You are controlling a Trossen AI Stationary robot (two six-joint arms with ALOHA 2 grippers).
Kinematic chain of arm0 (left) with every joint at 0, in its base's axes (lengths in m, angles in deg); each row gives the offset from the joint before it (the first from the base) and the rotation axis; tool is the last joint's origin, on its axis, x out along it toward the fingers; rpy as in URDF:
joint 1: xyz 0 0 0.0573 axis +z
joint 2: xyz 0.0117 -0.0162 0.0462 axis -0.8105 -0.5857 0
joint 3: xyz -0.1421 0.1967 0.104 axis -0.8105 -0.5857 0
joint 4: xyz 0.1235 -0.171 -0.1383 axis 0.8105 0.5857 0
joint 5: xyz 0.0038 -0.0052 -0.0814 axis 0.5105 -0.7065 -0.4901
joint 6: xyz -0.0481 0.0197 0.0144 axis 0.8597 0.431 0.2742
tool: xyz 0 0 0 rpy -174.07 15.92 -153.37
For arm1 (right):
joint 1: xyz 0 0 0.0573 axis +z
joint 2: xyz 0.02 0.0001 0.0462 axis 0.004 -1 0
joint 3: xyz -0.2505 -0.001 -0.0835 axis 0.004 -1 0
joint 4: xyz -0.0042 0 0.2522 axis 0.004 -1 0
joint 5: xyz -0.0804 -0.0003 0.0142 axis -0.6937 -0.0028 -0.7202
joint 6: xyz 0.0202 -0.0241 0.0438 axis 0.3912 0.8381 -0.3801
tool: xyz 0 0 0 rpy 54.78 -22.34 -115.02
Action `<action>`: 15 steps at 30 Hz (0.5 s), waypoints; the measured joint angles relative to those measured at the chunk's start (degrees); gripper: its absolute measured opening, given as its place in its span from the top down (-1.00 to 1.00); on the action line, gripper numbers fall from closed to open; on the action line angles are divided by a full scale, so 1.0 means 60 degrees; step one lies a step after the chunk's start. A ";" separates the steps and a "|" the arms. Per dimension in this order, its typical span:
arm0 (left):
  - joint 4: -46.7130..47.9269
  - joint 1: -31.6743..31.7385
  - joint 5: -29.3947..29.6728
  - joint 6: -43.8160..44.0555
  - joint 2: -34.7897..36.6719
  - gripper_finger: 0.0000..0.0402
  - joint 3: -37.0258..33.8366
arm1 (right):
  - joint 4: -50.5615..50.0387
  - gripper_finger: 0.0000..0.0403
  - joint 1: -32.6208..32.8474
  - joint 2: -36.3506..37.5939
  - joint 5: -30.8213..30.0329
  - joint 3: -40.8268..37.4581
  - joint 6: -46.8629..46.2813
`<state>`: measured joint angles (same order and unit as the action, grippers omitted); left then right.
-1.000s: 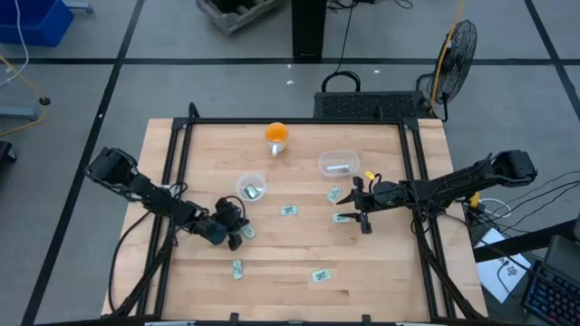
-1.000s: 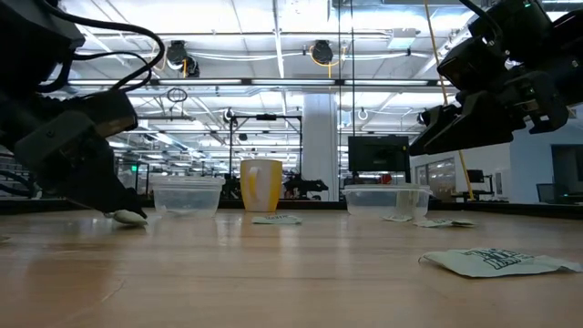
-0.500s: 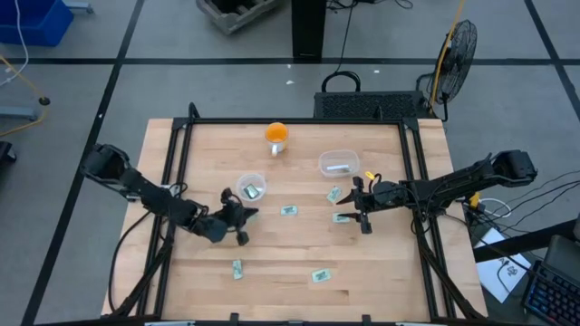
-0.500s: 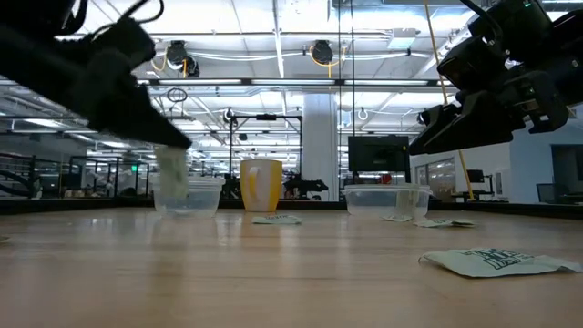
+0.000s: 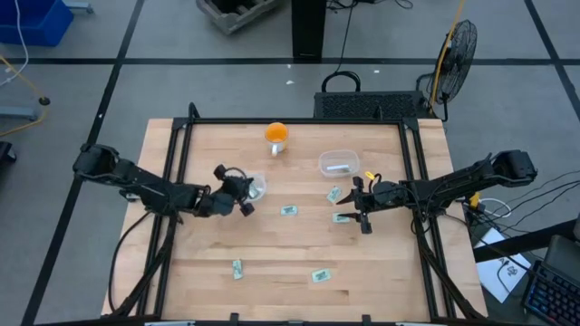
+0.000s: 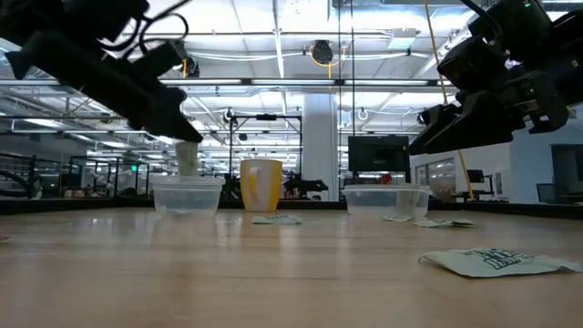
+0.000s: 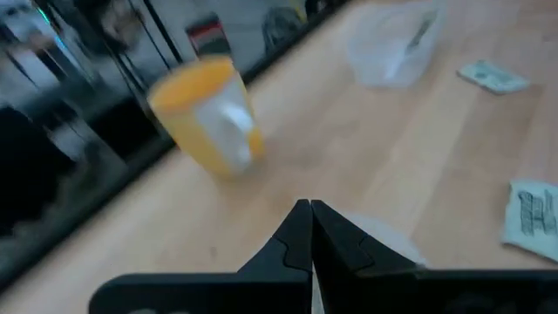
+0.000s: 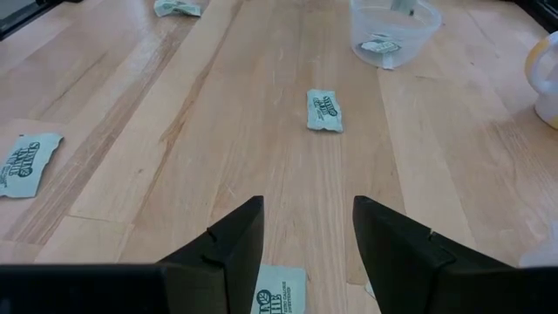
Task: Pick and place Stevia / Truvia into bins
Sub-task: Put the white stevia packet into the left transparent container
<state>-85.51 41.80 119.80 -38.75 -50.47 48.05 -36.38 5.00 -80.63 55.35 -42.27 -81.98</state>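
Note:
My left gripper [image 6: 180,137] [image 5: 243,192] is shut on a pale Stevia sachet [image 6: 187,159] and hovers over the round clear bin [image 6: 187,197] [image 5: 255,187], which holds one sachet. My right gripper [image 8: 301,231] [image 5: 357,210] is open and hangs above a sachet [image 8: 279,295] that lies flat on the table. The rounded-rectangular bin [image 5: 338,164] also holds a sachet. Other sachets lie flat on the wood: [image 5: 288,210], [image 5: 333,194], [image 5: 236,268], [image 5: 319,275]. My left gripper pinches the sachet by its upper end [image 6: 185,146] between its two shut fingers [image 7: 296,235]. The fingers slant downward from the table's left. The sachet hangs upright below them, lifted clear, just above the round bin's rim.
An orange cup-like object [image 5: 276,136] [image 7: 205,113] stands near the far edge, between the two bins. A black frame rail [image 5: 177,154] runs along the table's sides. Bare wood shows at the table's middle and near edge.
My left gripper has risen off the table with the sachet held in it. It has swung toward the far edge and to the right, from the near left of the round bin to a spot above it. The sachet now hangs clear of the table.

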 joint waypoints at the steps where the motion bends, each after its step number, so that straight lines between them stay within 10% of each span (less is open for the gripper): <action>1: 0.0152 0.0160 -0.0347 0.0243 -0.0017 0.98 0.0000 | 0.0000 0.15 0.0000 0.0000 0.0000 0.0000 0.0000; 15: 0.0722 0.0865 -0.1629 0.1570 -0.0055 0.97 0.0000 | 0.0000 0.15 0.0000 -0.0003 0.0000 0.0000 0.0171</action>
<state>-81.19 46.99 110.03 -29.34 -50.80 48.05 -36.38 5.00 -80.65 55.35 -42.27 -80.95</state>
